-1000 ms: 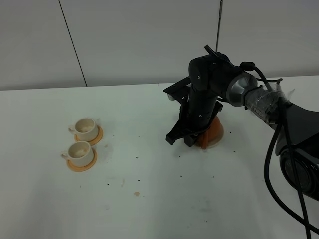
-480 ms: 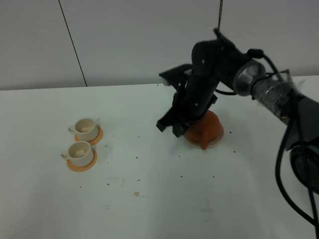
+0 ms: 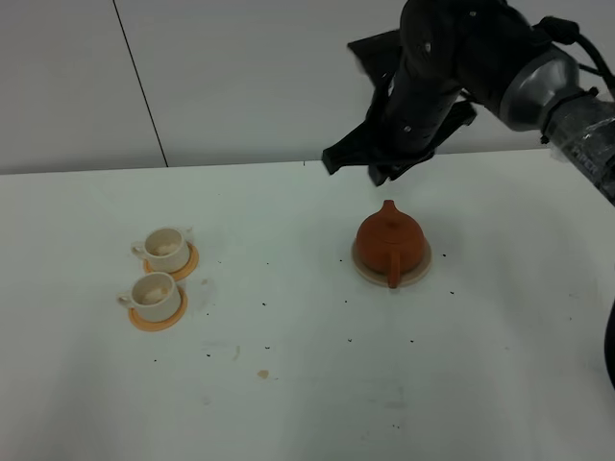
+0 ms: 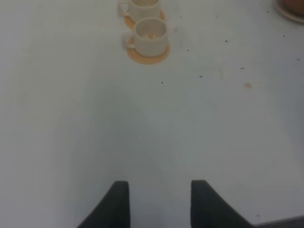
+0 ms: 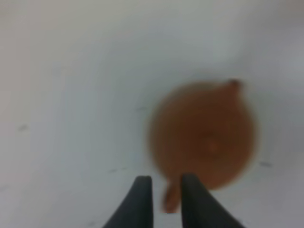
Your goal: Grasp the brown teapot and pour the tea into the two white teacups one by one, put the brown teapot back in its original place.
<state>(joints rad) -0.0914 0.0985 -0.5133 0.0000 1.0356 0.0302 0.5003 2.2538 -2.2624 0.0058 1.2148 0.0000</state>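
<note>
My right gripper point(image 5: 166, 187) hangs parted and empty above the brown teapot point(image 3: 388, 240) on its coaster point(image 3: 420, 271); the task looks finished.

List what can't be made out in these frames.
Right wrist view: blur smears the squat reddish-brown clay teapot; lid knob and handle detail lost.
Exterior high view: too small to judge tea level in the near small off-white teacup or the far teacup.
Left wrist view: one teacup cut by the frame edge; left claw shows fingertips only.
</note>
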